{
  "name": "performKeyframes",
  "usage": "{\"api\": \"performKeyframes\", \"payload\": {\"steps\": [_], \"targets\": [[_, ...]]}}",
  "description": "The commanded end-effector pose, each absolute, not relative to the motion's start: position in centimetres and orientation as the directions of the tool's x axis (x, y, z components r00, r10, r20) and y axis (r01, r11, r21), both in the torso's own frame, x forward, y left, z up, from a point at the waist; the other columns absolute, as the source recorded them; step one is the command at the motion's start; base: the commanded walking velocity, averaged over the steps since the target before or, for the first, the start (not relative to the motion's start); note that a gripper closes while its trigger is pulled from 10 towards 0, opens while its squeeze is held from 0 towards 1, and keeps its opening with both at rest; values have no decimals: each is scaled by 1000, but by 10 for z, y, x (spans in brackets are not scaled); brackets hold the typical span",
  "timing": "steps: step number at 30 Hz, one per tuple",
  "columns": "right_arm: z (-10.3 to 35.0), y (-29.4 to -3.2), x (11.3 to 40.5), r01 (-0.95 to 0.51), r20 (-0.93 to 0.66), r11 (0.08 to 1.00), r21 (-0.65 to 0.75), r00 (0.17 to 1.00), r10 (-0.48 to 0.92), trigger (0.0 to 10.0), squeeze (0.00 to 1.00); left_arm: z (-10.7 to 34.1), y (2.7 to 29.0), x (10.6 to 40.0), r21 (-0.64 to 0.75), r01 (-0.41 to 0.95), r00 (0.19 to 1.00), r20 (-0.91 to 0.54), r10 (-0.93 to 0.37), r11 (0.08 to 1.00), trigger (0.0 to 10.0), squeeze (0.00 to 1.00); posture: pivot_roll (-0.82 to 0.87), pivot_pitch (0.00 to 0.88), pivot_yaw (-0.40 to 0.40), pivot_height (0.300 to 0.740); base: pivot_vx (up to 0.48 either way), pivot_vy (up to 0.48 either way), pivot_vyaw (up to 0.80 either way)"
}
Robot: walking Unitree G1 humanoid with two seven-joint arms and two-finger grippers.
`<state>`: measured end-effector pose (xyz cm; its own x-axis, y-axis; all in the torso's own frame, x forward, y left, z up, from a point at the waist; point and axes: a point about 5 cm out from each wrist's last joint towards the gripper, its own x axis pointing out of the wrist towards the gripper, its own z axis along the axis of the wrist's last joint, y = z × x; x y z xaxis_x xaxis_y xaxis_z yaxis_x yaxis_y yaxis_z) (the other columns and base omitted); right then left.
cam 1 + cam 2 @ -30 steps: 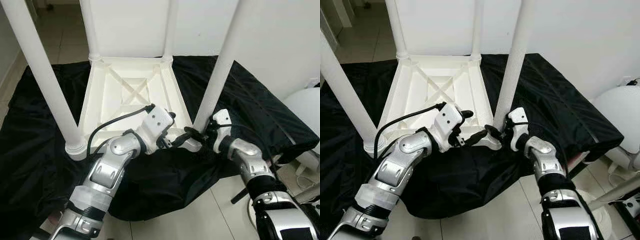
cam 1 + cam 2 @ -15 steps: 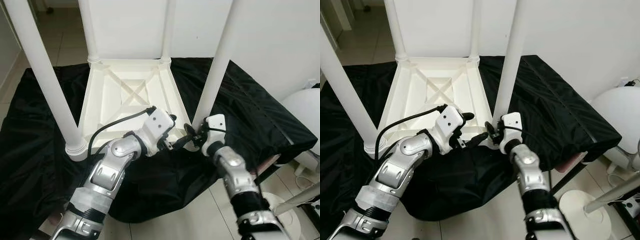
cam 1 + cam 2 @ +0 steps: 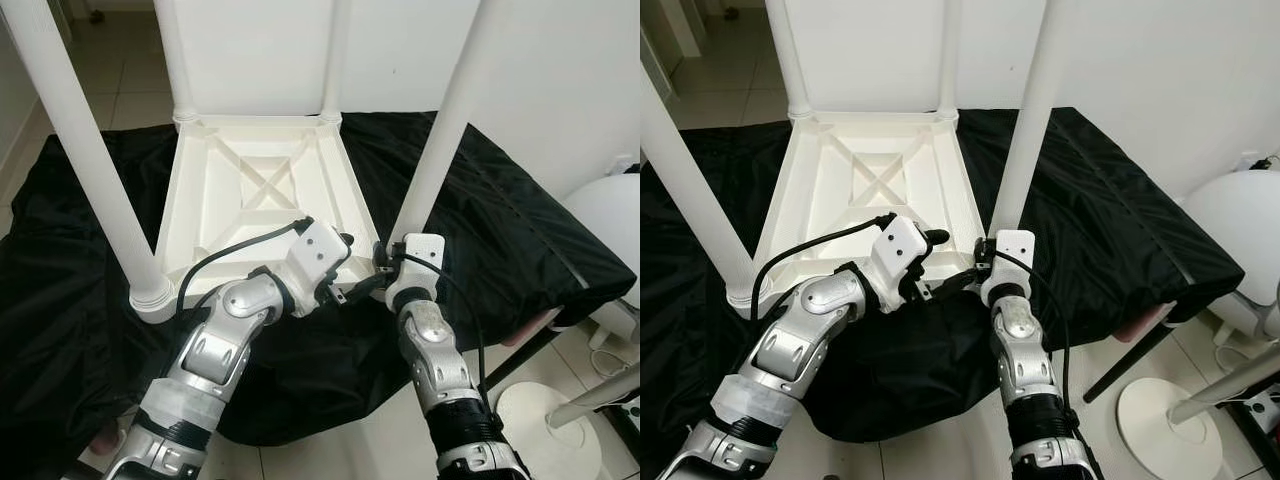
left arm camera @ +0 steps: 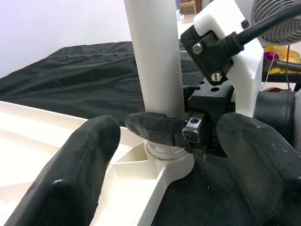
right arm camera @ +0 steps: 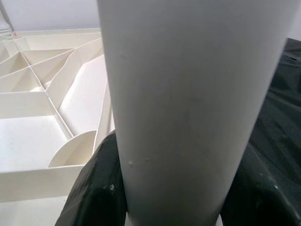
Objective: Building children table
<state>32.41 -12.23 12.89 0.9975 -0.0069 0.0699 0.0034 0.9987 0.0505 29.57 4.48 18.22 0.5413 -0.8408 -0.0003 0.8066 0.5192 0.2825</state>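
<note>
My right end effector (image 3: 983,262) is clamped around the base of the near-right leg (image 3: 440,150), just above its socket. My left end effector (image 3: 352,290) waits spread wide beside that corner. The tabletop (image 3: 255,190) lies upside down on the black cloth (image 3: 500,220), its other three legs up. I'd keep the leg vertical and twist gently, bracing the corner.

A black cloth (image 3: 520,230) covers the table (image 3: 560,315) and hangs over its near edge toward the tiled floor (image 3: 340,450). On the cloth lies a white children's table (image 3: 255,200) turned upside down, its ribbed underside facing up and its four legs standing upright at the corners.
</note>
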Motion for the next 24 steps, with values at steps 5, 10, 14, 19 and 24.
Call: {"api": "performKeyframes", "payload": {"steps": [5,10,14,19,24], "targets": [[128,-125,320,-6,75,996,87,997,-1,10000,1000,181,42,295,280,803,549,-2,-836,526,10000,0,-14,0,-27,740,0,0,0],[134,-127,315,4,121,998,61,993,-11,10000,1000,178,42,293,278,803,550,-5,-835,527,10000,0,-16,0,-28,740,0,0,0],[138,-132,305,6,159,998,68,987,-16,10000,0,177,44,294,273,793,567,-4,-824,545,10000,0,-18,0,-32,740,0,0,0],[137,-135,290,-5,191,997,75,982,-10,10000,0,174,47,297,283,752,621,1,-784,596,10000,0,-21,0,-31,740,0,0,0],[131,-135,278,-13,191,997,77,982,-2,10000,0,167,55,307,304,663,723,-24,-690,684,10000,0,-25,0,-30,740,0,0,0]]}}
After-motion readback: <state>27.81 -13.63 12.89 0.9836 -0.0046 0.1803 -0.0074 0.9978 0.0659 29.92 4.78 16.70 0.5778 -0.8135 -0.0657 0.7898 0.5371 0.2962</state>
